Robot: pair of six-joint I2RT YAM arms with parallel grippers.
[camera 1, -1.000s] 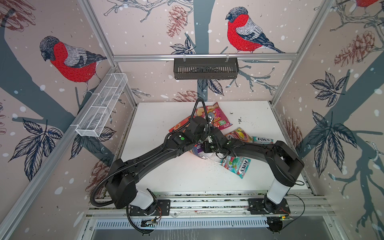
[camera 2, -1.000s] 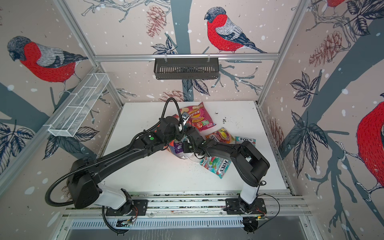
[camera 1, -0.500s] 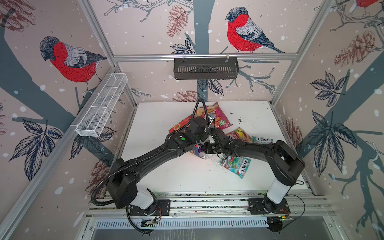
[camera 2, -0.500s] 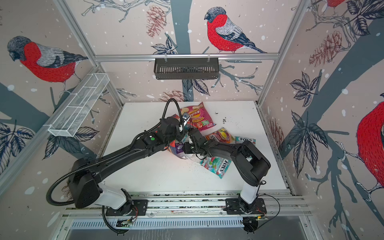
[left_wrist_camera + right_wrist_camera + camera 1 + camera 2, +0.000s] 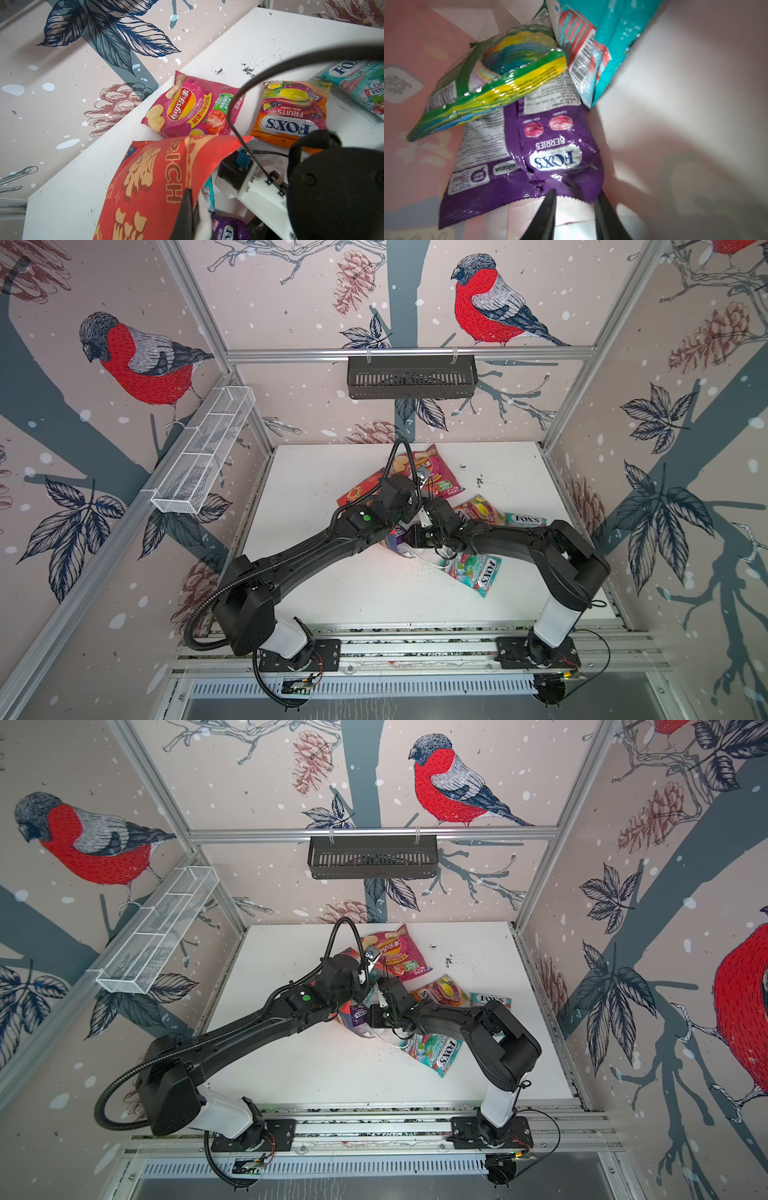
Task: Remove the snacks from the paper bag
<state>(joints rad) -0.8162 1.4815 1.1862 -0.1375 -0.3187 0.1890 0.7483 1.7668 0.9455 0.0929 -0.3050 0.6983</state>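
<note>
The red paper bag (image 5: 149, 187) lies tipped on the table, and my left gripper (image 5: 190, 205) is shut on its rim. In both top views the arms cover most of the paper bag (image 5: 357, 493). My right gripper (image 5: 576, 192) reaches inside, open, its tips at the sealed edge of the purple pack (image 5: 550, 149). A green-white pack (image 5: 500, 79) rests on the purple one, and a teal pack (image 5: 608, 31) stands behind them. Outside lie the pink chip bag (image 5: 436, 477), the orange pack (image 5: 478, 508) and teal packs (image 5: 525, 519) (image 5: 478, 574).
A white wire basket (image 5: 203, 456) hangs on the left wall and a black basket (image 5: 411, 377) on the back rail. Dark crumbs (image 5: 480, 479) speckle the white table (image 5: 316, 489). The right arm (image 5: 519, 539) passes over the snacks on the right.
</note>
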